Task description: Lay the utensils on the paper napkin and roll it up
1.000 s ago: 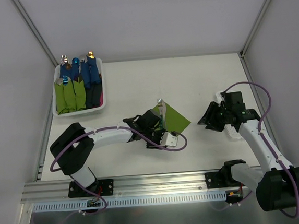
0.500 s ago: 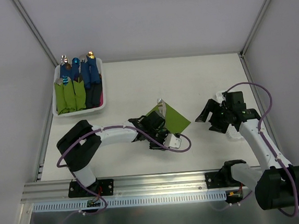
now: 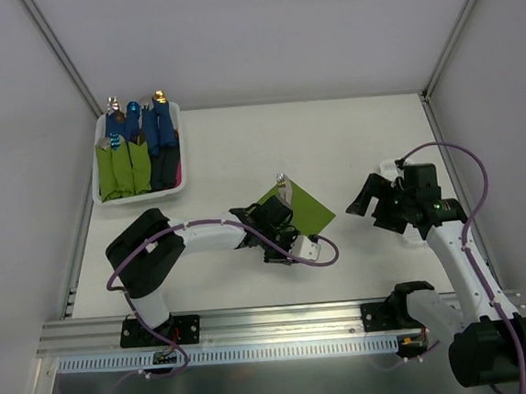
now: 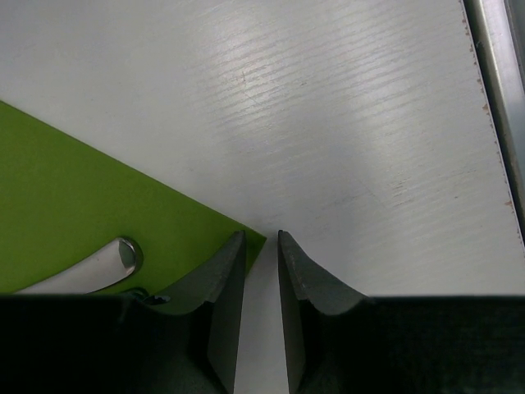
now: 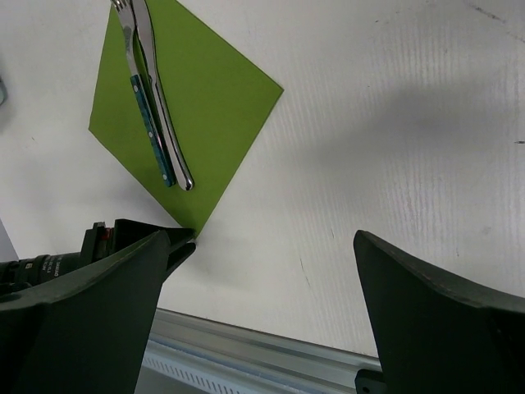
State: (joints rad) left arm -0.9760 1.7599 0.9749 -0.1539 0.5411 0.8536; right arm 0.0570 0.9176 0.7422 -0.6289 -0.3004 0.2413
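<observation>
Springing wide, my right gripper (image 5: 264, 242) stood empty; my left gripper (image 4: 260, 240) narrowed, nearly pinching the thin lime-green paper napkin (image 4: 74, 205) at its six-o'clock corner, for rolling.

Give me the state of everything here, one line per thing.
paper napkin: flat, unrolled.
utensils: lying together on the napkin.
left end effector: nearly closed, narrow gap, at the napkin's corner.
right end effector: wide open, empty.
tray: holds rolled bundles.

1 green napkin (image 5: 215, 105) w/ 2 utensils (image 5: 156, 111); 1 tray (image 3: 141, 197): 3 green bundles (image 3: 116, 170), several blue ones (image 3: 151, 128); 2 arms (image 3: 202, 232).
</observation>
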